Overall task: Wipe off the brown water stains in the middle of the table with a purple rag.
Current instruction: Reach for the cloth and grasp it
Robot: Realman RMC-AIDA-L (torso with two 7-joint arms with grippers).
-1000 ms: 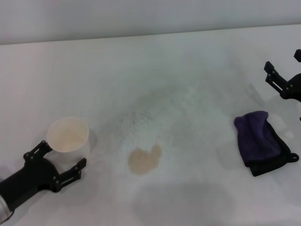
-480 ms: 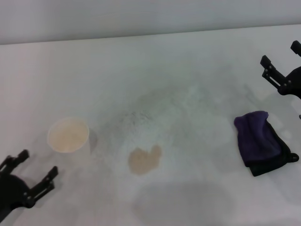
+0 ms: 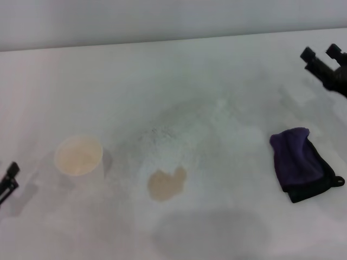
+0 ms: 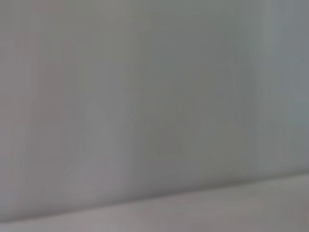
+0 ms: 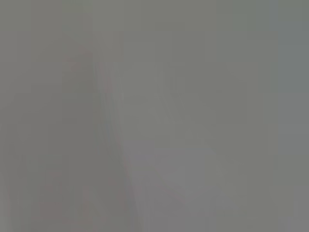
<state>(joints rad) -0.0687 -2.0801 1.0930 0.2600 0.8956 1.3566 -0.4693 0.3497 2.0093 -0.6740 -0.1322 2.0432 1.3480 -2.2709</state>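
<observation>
Nothing is wiped yet: the brown water stains (image 3: 167, 183) remain mid-desk (image 3: 217, 76), the purple rag (image 3: 300, 161) lies untouched, and our right gripper (image 3: 322, 54), fingers released, hovers beyond it.

Tabletop (image 3: 179, 70): white, matt, w/ a faint grey powdery smear. Rag (image 3: 299, 161): fuzzy purple cloth, black edge. Stain (image 3: 166, 183): thin tan liquid film. Cup (image 3: 79, 158): white, matt, maybe paper.
</observation>
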